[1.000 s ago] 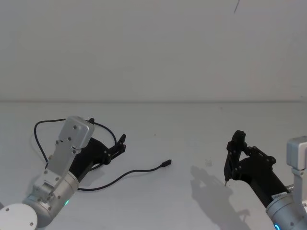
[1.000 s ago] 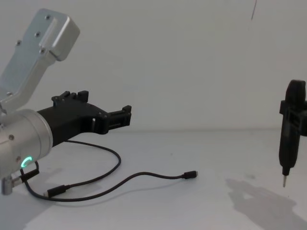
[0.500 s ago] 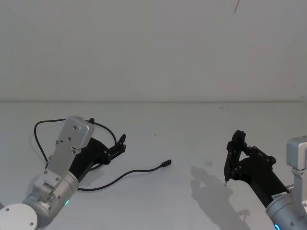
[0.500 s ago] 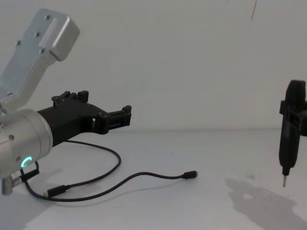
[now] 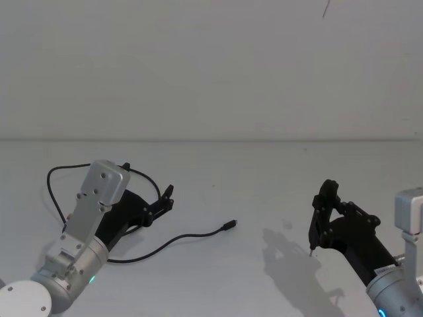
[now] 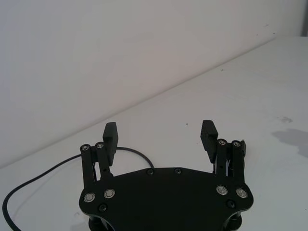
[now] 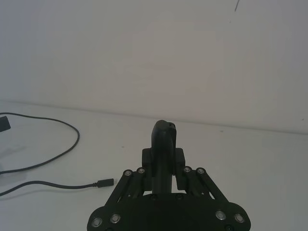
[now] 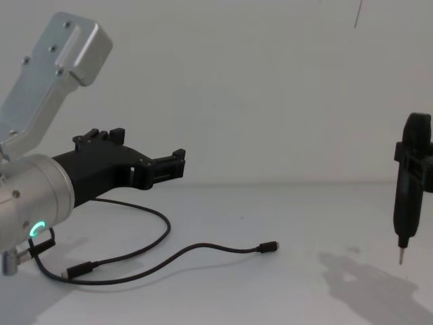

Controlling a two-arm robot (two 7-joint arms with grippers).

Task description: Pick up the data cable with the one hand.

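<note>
We judge the task barely begun; the data cable [image 5: 192, 234] lies slack and flat on the white table [image 5: 264, 165], held by nothing, one curve running out to its free plug [image 5: 229, 225] and the rest looping back under the left arm; the left gripper [image 5: 168, 197], the broad one meant for the job, hangs over the looped part of the cable with its jaws spread wide and nothing between them; the right gripper [image 5: 322, 211] is parked well apart from the cable, out past the free plug on the robot's right, its fingers closed on a black pen-like tool. What is left, as we read it, is nearly everything: bring the left gripper down onto a strand of the cable, close on it, and lift.

The views divide the work between them. From the head we get the plan of the cable, a wide loop reaching behind the left arm; from the chest we get height instead, the left gripper [image 8: 177, 164] held level in the air clear above the cable [image 8: 203, 247], and the cable's second plug [image 8: 76, 272] lying near the wrist with the green ring light [image 8: 35, 229]. The left wrist view settles the jaws: the left gripper [image 6: 160, 131] stands open, with an arc of the cable [image 6: 43, 174] on the table beyond it; the right wrist view settles the other, the right gripper [image 7: 163, 132] closed around the black tool, the cable's free plug [image 7: 103, 183] lying off to one side of it.
</note>
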